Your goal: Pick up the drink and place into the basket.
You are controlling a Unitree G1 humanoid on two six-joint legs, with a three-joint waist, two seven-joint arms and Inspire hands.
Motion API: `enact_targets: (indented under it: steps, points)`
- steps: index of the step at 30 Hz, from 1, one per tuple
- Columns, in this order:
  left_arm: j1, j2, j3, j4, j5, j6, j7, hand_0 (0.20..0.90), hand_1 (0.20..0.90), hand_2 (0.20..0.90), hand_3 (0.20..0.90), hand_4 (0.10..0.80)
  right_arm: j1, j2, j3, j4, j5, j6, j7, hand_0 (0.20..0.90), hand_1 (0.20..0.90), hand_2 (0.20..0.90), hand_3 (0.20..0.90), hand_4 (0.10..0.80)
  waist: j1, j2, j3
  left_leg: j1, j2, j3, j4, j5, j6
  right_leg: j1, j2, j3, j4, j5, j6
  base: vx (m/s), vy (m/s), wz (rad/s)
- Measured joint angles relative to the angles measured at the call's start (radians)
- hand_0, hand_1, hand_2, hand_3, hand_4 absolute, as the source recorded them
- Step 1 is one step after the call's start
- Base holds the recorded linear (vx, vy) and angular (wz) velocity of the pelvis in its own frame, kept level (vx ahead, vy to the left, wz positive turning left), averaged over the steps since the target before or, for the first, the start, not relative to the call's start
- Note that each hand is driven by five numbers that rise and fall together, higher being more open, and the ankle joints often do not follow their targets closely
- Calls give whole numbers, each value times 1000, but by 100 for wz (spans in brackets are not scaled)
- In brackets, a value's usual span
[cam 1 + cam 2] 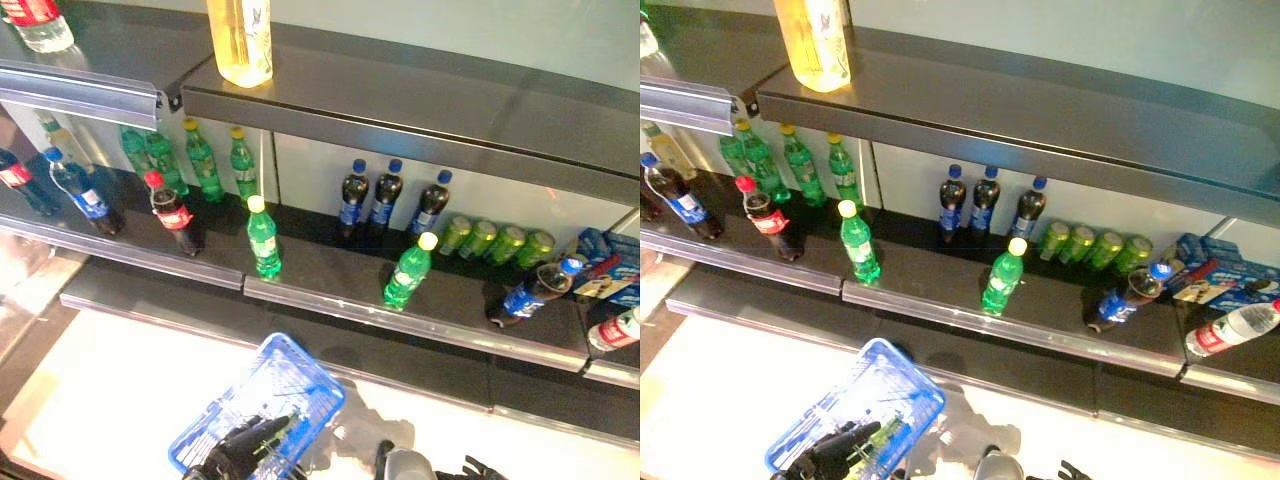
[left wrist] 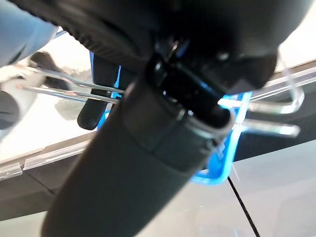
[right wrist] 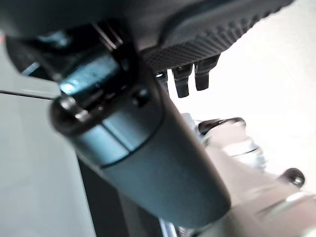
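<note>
Two green bottles with pale caps stand at the front of the middle shelf, one left of centre [image 1: 263, 238] and one right of centre [image 1: 407, 272]. My left hand [image 1: 240, 450] is shut on the thin wire handles [image 2: 59, 89] of the blue basket [image 1: 300, 375] and holds it low in front of the shelf. Something green shows inside the basket beside the hand; I cannot tell what it is. My right hand [image 1: 482, 468] is at the bottom edge, below the shelf, with its fingers [image 3: 190, 79] straight and empty.
Dark cola bottles [image 1: 385, 198] and green cans [image 1: 495, 242] stand at the back of the shelf. A blue-labelled bottle [image 1: 530, 292] stands at the right, near a red-labelled clear bottle [image 1: 615, 330]. More bottles [image 1: 175, 212] stand at the left. A yellow bottle [image 1: 241, 40] stands on the upper shelf.
</note>
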Motion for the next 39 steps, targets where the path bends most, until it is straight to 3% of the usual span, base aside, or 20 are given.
enact_targets:
  steps: [2, 4, 5, 7, 9, 11, 14, 16, 17, 19, 21, 23, 25, 27, 29, 32, 36, 39]
  points:
    - [-9, 15, 6, 1, -5, 1, 18, 300, 300, 300, 200, 100, -25, 1, 3, 3, -1, 1, 1, 900, 900, 900, 900, 800, 24, -20, -11, -1, 3, 22, 5, 5, -18, 8, 21, 6, -6, -10, -20, -314, -121, -57]
    - [-15, 9, 14, 0, -15, 9, 22, 300, 300, 300, 200, 100, -49, -6, 3, -4, -1, -2, 1, 900, 900, 900, 900, 800, 40, -14, -27, -36, -24, -21, 14, -13, -3, -3, 43, 33, -50, -2, -31, -310, -156, -74]
    - [-17, 5, 16, -1, -15, 14, 22, 300, 300, 300, 200, 100, -68, -9, 3, -8, -1, -2, -1, 900, 900, 900, 900, 800, 47, -6, -34, -35, -20, -27, -6, -6, -8, 1, 56, 66, -98, -2, -28, -367, -228, -68]
    - [-19, 6, 18, -2, -12, 20, 43, 300, 300, 300, 200, 100, -89, 3, 21, -4, -1, 0, 2, 900, 900, 900, 900, 800, 40, 0, -30, -44, 9, 21, 13, 7, -9, -23, 41, 82, 79, -88, -14, -408, -310, -21]
    - [-7, 31, -13, -22, -11, 21, 43, 300, 300, 300, 200, 100, -69, 32, 32, 0, -1, 2, 5, 900, 900, 900, 900, 800, 37, -17, -48, -43, 20, 39, 15, 14, -20, 10, 14, 86, 168, -114, 16, -380, -349, -7]
    - [12, 47, -22, -21, -12, 16, 54, 300, 300, 300, 200, 100, -62, 55, 45, 4, -1, 2, 5, 900, 900, 900, 900, 800, 46, -48, -67, -47, 19, 52, 15, 24, -36, 62, -3, 84, 52, -111, 20, -390, -358, -44]
    - [23, 46, -17, -23, -18, 18, 65, 300, 300, 300, 200, 100, -62, 62, 47, -2, 0, 0, 5, 900, 900, 900, 900, 800, 60, -62, -73, -59, 24, 75, 23, 45, -69, 111, 7, 79, -146, -114, 12, -367, -326, -45]
    - [24, 36, -17, -30, -35, 23, 65, 300, 300, 300, 200, 100, -63, 62, 54, -3, 0, 0, 5, 900, 900, 900, 900, 800, 82, -64, -76, -72, 38, 64, 37, 54, -89, 148, 45, 83, -266, -111, -18, -323, -319, -68]
    - [30, 25, -13, -41, -45, 23, 67, 300, 300, 300, 200, 100, -71, 58, 64, -4, 0, 3, 5, 900, 900, 900, 900, 800, 90, -54, -70, -77, 58, 56, 37, 62, -122, 159, 67, 83, -322, -99, -62, -307, -329, -74]
    - [40, 9, 0, -63, -52, 22, 71, 300, 300, 300, 200, 100, -74, 57, 80, -15, 0, 12, 5, 900, 900, 900, 900, 800, 75, -21, -58, -97, 114, 44, 46, 85, -158, 171, 124, 83, -382, -63, -102, -293, -231, -24]
    - [29, -4, 0, -72, -56, 16, 84, 300, 300, 300, 200, 100, -56, 51, 88, -14, 0, 31, 5, 900, 900, 900, 900, 800, 63, -6, -47, -111, 162, 32, 62, 100, -182, 167, 169, 78, -384, -70, -128, -307, -120, 8]
    - [25, -14, -7, -80, -54, 12, 87, 300, 300, 300, 200, 100, -36, 32, 94, -16, 0, 35, 4, 900, 900, 900, 900, 800, 46, 10, -38, -123, 180, 0, 66, 115, -198, 154, 200, 69, -379, -69, -153, -339, -21, 4]
    - [20, -22, -18, -81, -53, 5, 86, 300, 300, 300, 200, 100, -34, 6, 93, -15, -1, 39, 1, 900, 900, 900, 900, 800, 38, 6, -31, -130, 159, -55, 92, 114, -196, 126, 191, 87, -359, -77, -169, -257, 49, -18]
    - [10, -30, -19, -79, -28, 3, 87, 300, 300, 300, 200, 100, -31, -16, 85, -15, -1, 40, -7, 900, 900, 900, 900, 800, 24, -13, -28, -140, 105, -134, 140, 116, -194, 124, 148, 90, -357, -68, -160, -138, 107, -23]
    - [17, -49, -20, -80, -21, 5, 84, 300, 300, 300, 200, 100, -20, -43, 78, -15, -1, 40, -13, 900, 900, 900, 900, 800, 19, 8, -33, -132, 81, -169, 122, 111, -187, 132, 133, 105, -367, -49, -144, -58, 152, -16]
    - [16, -70, -20, -77, -22, 24, 78, 300, 300, 300, 200, 100, -18, -50, 76, -14, 0, 39, -19, 900, 900, 900, 900, 800, 3, 66, -33, -76, 81, -175, 12, 86, -171, 139, 151, 99, -381, -30, -124, -31, 163, 4]
    - [18, -72, -26, -54, -22, 35, 68, 300, 300, 300, 200, 100, -33, -5, 77, -16, -1, 33, -11, 900, 900, 900, 900, 800, -7, 51, -41, -66, 38, -176, -4, 70, -141, 137, 114, 107, -381, -18, -93, -10, 109, -1]
    - [26, -65, -26, -48, -21, 33, 66, 300, 300, 300, 200, 100, -31, 20, 78, -16, 0, 30, -9, 900, 900, 900, 900, 800, -12, 34, -54, -57, 25, -173, -3, 65, -132, 139, 100, 107, -381, -17, -83, -11, 75, -3]
